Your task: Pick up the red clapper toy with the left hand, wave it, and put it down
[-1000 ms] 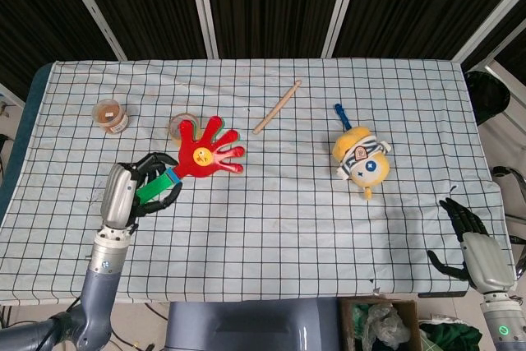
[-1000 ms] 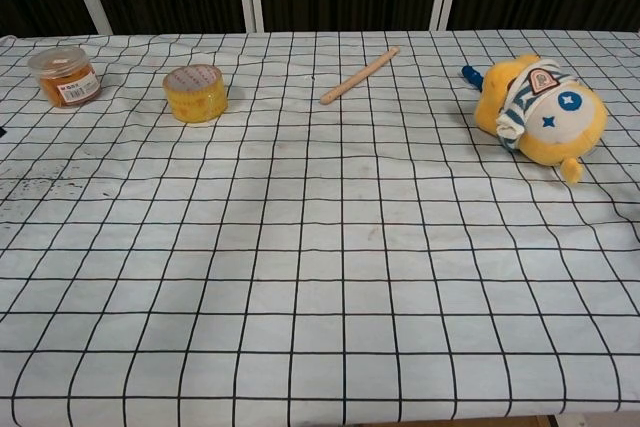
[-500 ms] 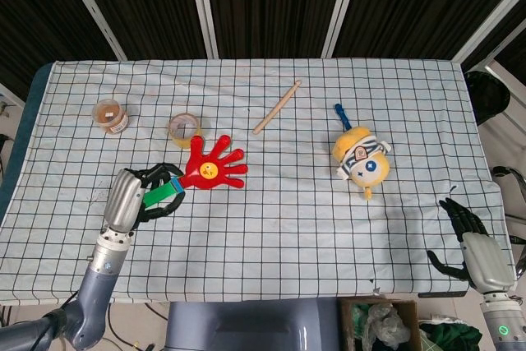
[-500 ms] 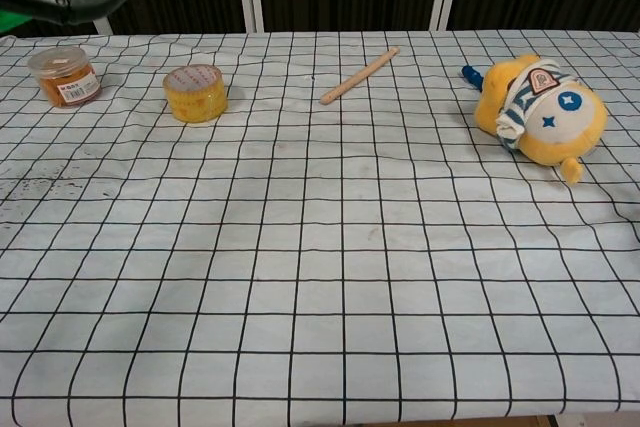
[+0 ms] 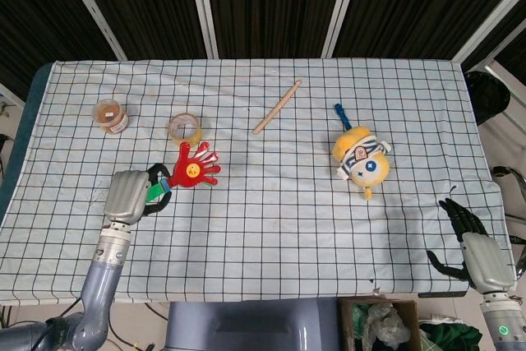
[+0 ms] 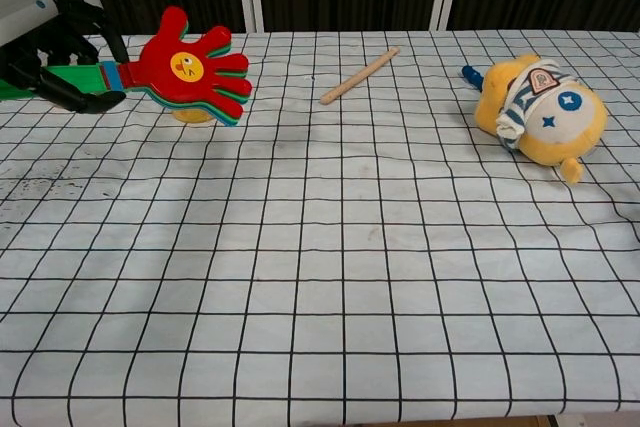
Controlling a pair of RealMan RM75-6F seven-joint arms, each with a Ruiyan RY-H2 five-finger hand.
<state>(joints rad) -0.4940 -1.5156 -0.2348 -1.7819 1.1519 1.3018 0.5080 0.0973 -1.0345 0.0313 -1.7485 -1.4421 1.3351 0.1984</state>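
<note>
The red clapper toy point(image 5: 193, 168) is a hand-shaped paddle with a yellow face and a green handle. My left hand point(image 5: 131, 196) grips that handle at the table's left side and holds the toy above the cloth. In the chest view the clapper toy point(image 6: 190, 67) hangs at the upper left, with coloured layers under the red one, and the left hand point(image 6: 45, 42) wraps the green handle. My right hand point(image 5: 474, 246) stays off the table's front right corner, fingers spread, holding nothing.
A yellow tape roll point(image 5: 184, 128) and a small jar point(image 5: 109, 115) sit behind the toy. A wooden stick point(image 5: 277, 107) lies at mid-back, and a yellow plush toy point(image 5: 362, 159) at the right. The checked cloth point(image 5: 279, 219) covers the table.
The left hand has swung the clapper downward and toward the robot; the toy looks smaller in the head view and has dropped into the chest view.
</note>
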